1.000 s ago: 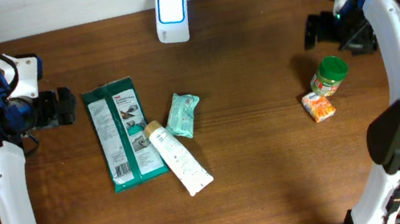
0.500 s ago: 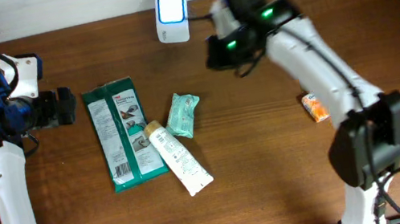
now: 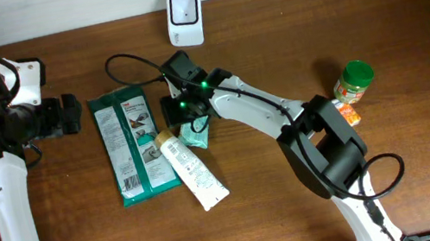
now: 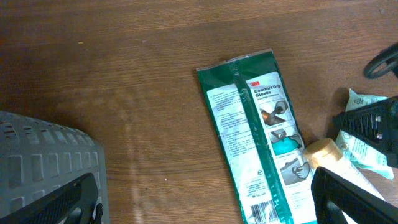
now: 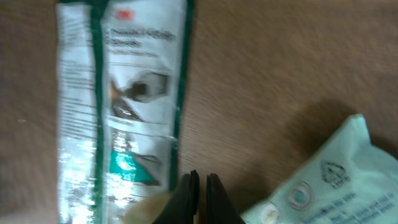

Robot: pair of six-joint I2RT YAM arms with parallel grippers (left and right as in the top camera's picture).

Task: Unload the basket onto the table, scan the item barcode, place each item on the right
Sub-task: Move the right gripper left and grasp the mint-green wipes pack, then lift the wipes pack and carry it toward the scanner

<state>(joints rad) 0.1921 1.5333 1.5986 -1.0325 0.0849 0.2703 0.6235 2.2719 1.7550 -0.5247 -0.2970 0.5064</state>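
Note:
The white barcode scanner (image 3: 184, 16) stands at the table's back edge. Three items lie left of centre: a green glove packet (image 3: 130, 143) (image 4: 255, 137) (image 5: 118, 93), a white tube (image 3: 191, 168) with a tan cap (image 4: 320, 152), and a pale green wipes packet (image 3: 199, 130) (image 5: 329, 180). My right gripper (image 3: 180, 113) (image 5: 200, 177) hangs shut and empty over the gap between glove packet and wipes packet, just above the tube's cap. My left gripper (image 3: 74, 113) (image 4: 205, 208) stays open at the far left, beside the glove packet.
A green-lidded jar (image 3: 354, 80) and a small orange packet (image 3: 345, 114) sit at the right. A grey perforated bin (image 4: 43, 155) shows at the lower left of the left wrist view. The right arm's cable (image 3: 129, 65) loops over the table behind the items.
My right arm has swung from the far right, past the scanner, down to the items left of centre, and its gripper has shut. The left arm has not moved.

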